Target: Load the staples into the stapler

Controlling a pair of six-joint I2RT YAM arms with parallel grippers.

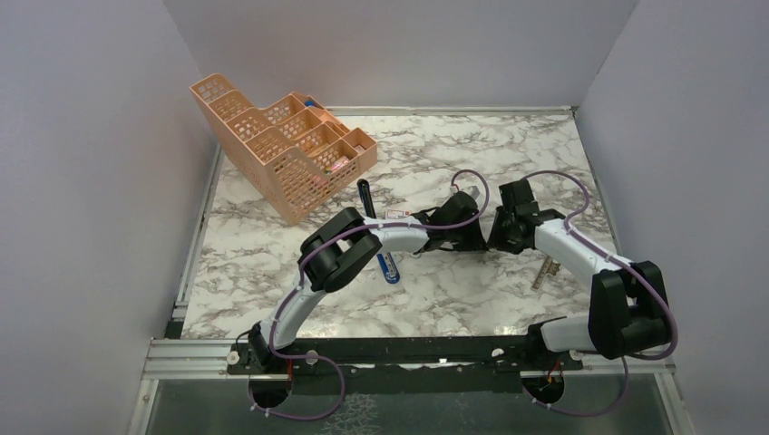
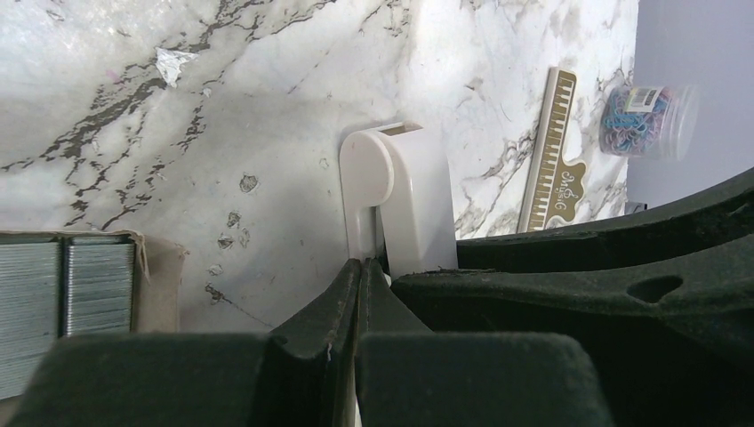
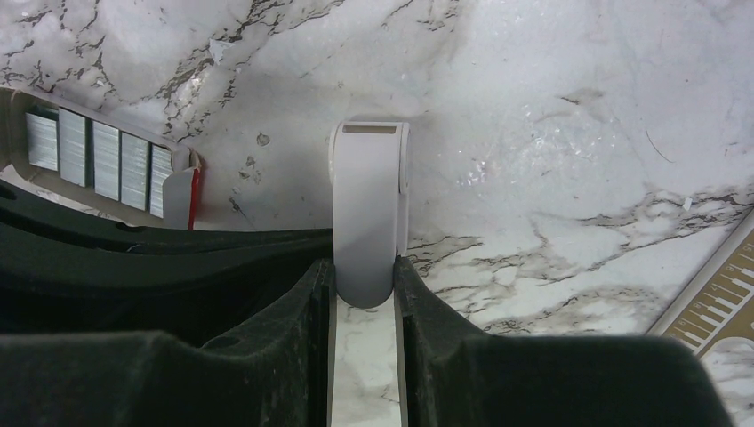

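The blue stapler lies on the marble table, partly under my left forearm. The staples are silvery ribbed strips in an open cardboard box, also seen in the right wrist view. A small white block stands on the table between both grippers. My right gripper is shut on its sides. My left gripper is closed, with a thin white edge of the block between its fingertips. Both grippers meet to the right of the table's middle.
A peach mesh organiser stands at the back left. A gold ruler lies to the right of my right gripper, also in the left wrist view. A clear jar of coloured bands stands beyond it.
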